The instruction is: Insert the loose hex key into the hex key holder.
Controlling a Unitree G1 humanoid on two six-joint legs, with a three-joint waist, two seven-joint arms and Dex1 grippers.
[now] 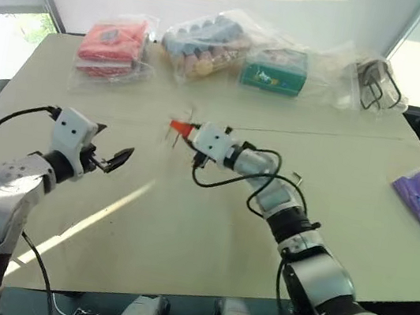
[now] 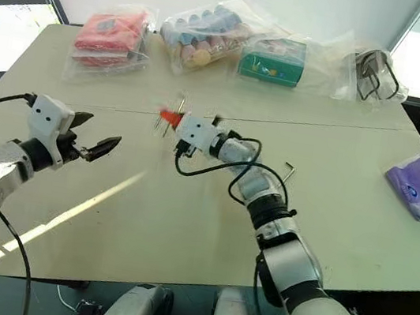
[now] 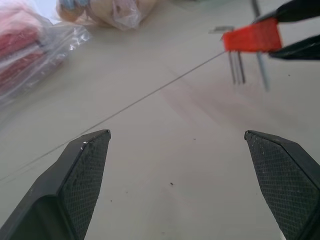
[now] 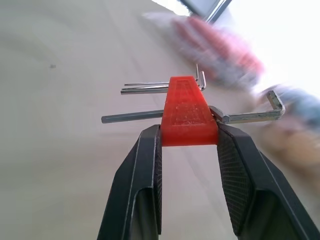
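Red-orange plastic pinched square between the two black fingers of the right tool (image 4: 189, 131): the hex key holder (image 4: 189, 112), gripped by its block, up in the air over the middle of the surface (image 1: 182, 233), short metal prongs sticking out from the block. Firm-looking grip, fingers on the flat faces. Left tool (image 3: 175, 134) wide open and empty, hovering above the surface off to the left, pointed across at the holder, near it but apart.

Main thing for the next move: the holder, to pass from the right tool to the left. Loose hex key (image 2: 289, 170) flat on the surface, over on the right, just beside the right forearm and back toward the elbow from the right tool. So behind the busy tool, not ahead of it. Looks like the long leg running roughly toward the robot with the short bend at the far end, but too small to swear to. Much nearer the right arm, yet no free fingers there; for the free left tool, a reach past the holder and across the right arm. Probably awkward either way. Key not picked up yet, nothing slotted in.
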